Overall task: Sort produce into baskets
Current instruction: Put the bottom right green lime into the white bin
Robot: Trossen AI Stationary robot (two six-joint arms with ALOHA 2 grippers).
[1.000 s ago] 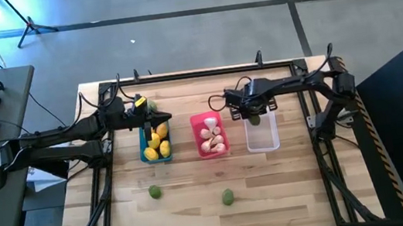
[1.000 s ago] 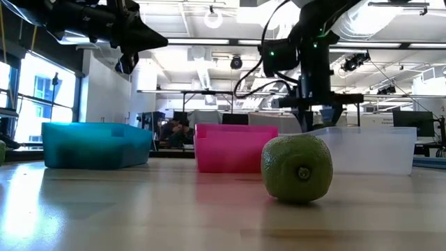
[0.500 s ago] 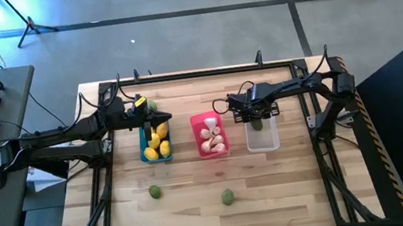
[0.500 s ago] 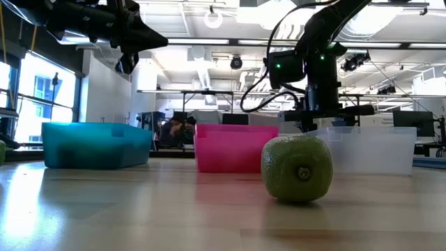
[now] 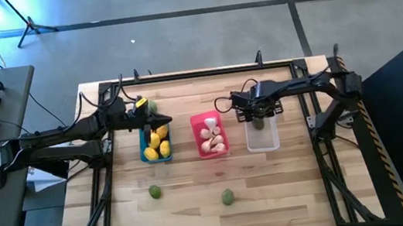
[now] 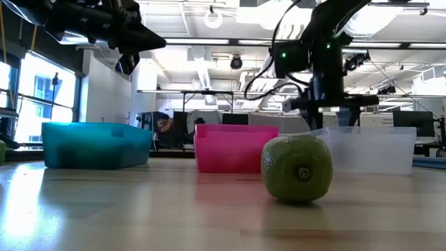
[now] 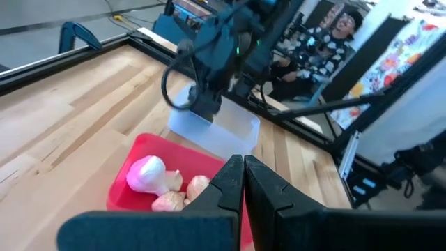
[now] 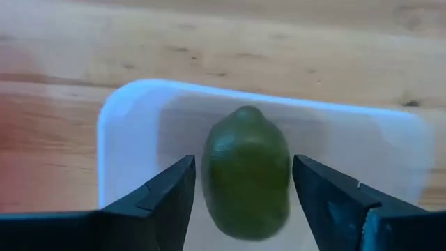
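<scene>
Right tool (image 8: pixel 240 183): fingers spread apart, poised over the far end of the white basket (image 5: pixel 262 138); a green lime (image 8: pixel 245 171) sits between the two fingers with a gap on each side, touching neither.
White basket rim: in the right wrist view its pale wall (image 8: pixel 111 132) curves round just outside one finger; bare desk (image 5: pixel 197 199) lies beyond the rim.
Left tool (image 7: pixel 243 183): fingers pressed together with nothing between them, held above the far end of the blue basket (image 5: pixel 147 153).
Blue basket contents: yellow lemons (image 5: pixel 155 143) heaped inside, right under the left tool; a greenish piece (image 5: pixel 152 105) lies by its far end, and I cannot tell whether it is in or out.
Pink basket (image 5: pixel 209 135): between the two tools, beside the white basket, holding white garlic bulbs (image 7: pixel 148 173).
Loose limes: one lime (image 5: pixel 154 192) on open desk toward the near edge from the left tool; another lime (image 5: pixel 228 196) nearer the middle, well apart from all three baskets and from both tools.
Open room: the near half of the desk is bare wood apart from those two limes.
Edges: a dark metal frame (image 5: pixel 204 72) runs round the desk top, with the arm bases at the left and right sides.
Low view: the nearer lime (image 6: pixel 297 168) stands in front of the pink basket and white basket, partly hiding them.
</scene>
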